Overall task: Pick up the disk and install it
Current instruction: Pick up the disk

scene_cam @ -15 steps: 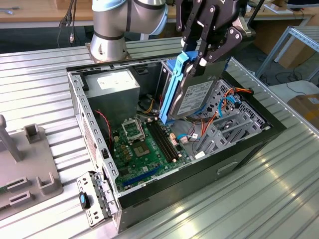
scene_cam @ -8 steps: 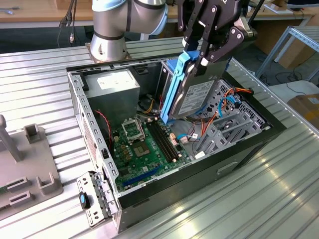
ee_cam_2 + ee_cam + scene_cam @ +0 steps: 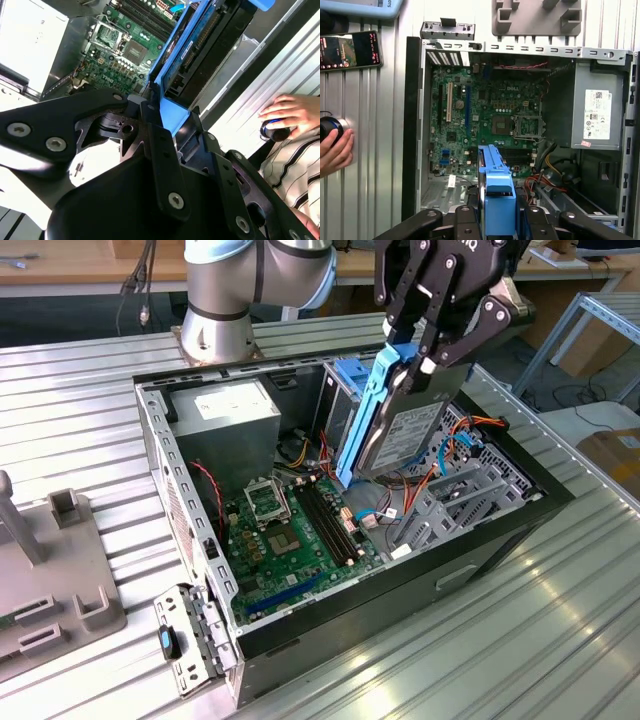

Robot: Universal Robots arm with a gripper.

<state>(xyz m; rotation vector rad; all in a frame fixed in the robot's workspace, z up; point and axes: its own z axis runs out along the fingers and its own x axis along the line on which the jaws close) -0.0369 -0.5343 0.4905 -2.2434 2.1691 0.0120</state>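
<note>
Beside the open computer case (image 3: 190, 530), on the exterior view's left, a grey fixture (image 3: 55, 570) with raised blocks lies on the ribbed metal table (image 3: 500, 640). Inside the case, at the end nearest the arm's base (image 3: 235, 300), sits the grey power supply (image 3: 225, 412) with a white label, and the green motherboard (image 3: 290, 535) covers the case floor next to it. Over the middle of the case the disk (image 3: 405, 435) hangs steeply tilted. Its blue rail (image 3: 362, 415) faces the exterior view's left and its lower end points toward the motherboard, near the grey drive cage (image 3: 450, 502) that stands in the case on the exterior view's right. Whether that lower end touches anything in the case I cannot tell. The gripper (image 3: 412, 355) is clamped on the disk's upper end, above the case. In the second wrist view its black fingers (image 3: 160, 150) press the blue frame from both sides, and the disk (image 3: 200, 45) slants down over the case's interior. In the first wrist view, outside the case wall, a person's hand (image 3: 335, 152) rests against a dark round knob (image 3: 326, 127), and a phone (image 3: 351, 50) lies on the table near it.
</note>
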